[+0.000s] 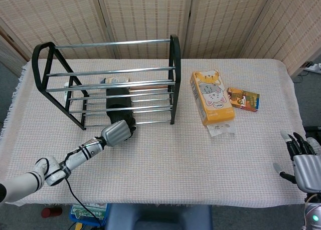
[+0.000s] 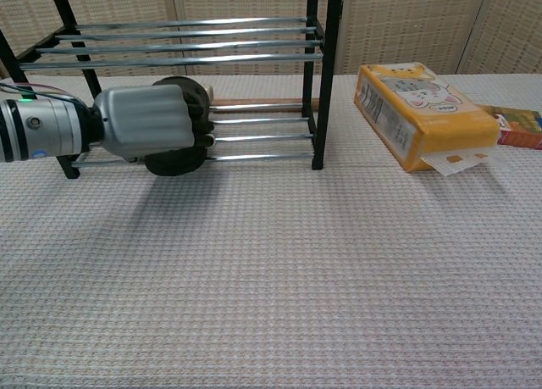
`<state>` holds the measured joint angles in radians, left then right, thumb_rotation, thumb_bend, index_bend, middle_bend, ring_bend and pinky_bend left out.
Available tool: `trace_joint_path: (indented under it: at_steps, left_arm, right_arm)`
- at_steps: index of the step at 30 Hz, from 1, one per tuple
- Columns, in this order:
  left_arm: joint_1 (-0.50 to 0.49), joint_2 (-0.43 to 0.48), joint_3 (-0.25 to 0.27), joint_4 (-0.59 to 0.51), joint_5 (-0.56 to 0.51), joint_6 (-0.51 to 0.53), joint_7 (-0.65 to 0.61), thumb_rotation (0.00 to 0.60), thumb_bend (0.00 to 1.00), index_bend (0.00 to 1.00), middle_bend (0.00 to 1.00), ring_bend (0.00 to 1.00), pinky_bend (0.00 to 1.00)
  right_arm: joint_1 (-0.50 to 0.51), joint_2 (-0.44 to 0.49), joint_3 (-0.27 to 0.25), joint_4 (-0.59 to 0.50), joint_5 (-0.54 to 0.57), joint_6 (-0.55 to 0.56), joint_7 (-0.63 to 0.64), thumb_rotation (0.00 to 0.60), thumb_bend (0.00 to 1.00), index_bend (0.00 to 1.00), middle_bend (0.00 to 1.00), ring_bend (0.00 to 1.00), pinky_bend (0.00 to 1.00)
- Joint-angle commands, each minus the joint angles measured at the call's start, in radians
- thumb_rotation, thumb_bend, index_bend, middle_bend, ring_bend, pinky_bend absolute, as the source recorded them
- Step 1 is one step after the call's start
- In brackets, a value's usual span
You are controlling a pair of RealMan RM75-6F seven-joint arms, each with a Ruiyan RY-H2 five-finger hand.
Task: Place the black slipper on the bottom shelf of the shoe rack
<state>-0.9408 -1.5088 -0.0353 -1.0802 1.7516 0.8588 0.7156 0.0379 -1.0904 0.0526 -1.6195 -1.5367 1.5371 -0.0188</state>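
Observation:
The black slipper (image 1: 119, 103) lies lengthwise on the bottom bars of the black-framed shoe rack (image 1: 173, 64), its heel end sticking out over the front bar. My left hand (image 1: 116, 132) grips that heel end from the front, fingers curled over it. In the chest view the left hand (image 2: 144, 122) covers most of the slipper (image 2: 174, 162), of which only dark edges show. My right hand (image 1: 302, 160) hangs at the lower right off the table, fingers spread and holding nothing.
A small white item (image 1: 116, 80) lies on the table behind the rack. An orange tissue pack (image 1: 211, 96) lies right of the rack, a small colourful box (image 1: 244, 99) beyond it. The table's front half is bare woven cloth (image 1: 190, 165).

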Motion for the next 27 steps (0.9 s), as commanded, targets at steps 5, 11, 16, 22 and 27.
trace_joint_path:
  at_steps: [5, 11, 16, 22, 27]
  left_arm:
    - [-0.003, -0.008, -0.001, 0.017, -0.028, -0.012, 0.011, 0.600, 0.20, 0.37, 0.35, 0.21, 0.46]
    - [0.003, -0.017, -0.008, 0.026, -0.074, -0.033, 0.049, 0.600, 0.20, 0.27, 0.26, 0.15, 0.43]
    - [0.013, -0.010, -0.009, 0.013, -0.105, -0.040, 0.086, 0.600, 0.20, 0.16, 0.15, 0.08, 0.39]
    - [0.032, 0.006, -0.016, -0.031, -0.163, -0.055, 0.150, 0.600, 0.20, 0.06, 0.08, 0.02, 0.34]
    - [0.046, 0.023, -0.020, -0.079, -0.207, -0.058, 0.214, 0.600, 0.20, 0.05, 0.06, 0.01, 0.34]
  right_arm:
    - [0.002, -0.001, 0.002, -0.001, 0.004, -0.004, -0.003, 0.600, 0.25, 0.00, 0.14, 0.10, 0.17]
    - [0.003, -0.001, 0.003, -0.003, 0.006, -0.009, -0.007, 0.600, 0.25, 0.00, 0.14, 0.10, 0.17]
    - [0.003, 0.000, 0.003, -0.005, 0.007, -0.008, -0.009, 0.600, 0.25, 0.00, 0.14, 0.10, 0.17]
    - [0.003, -0.001, 0.004, -0.009, 0.005, -0.007, -0.013, 0.600, 0.25, 0.00, 0.14, 0.10, 0.17]
    - [0.003, 0.001, 0.004, -0.012, 0.002, -0.005, -0.016, 0.600, 0.25, 0.00, 0.14, 0.10, 0.17]
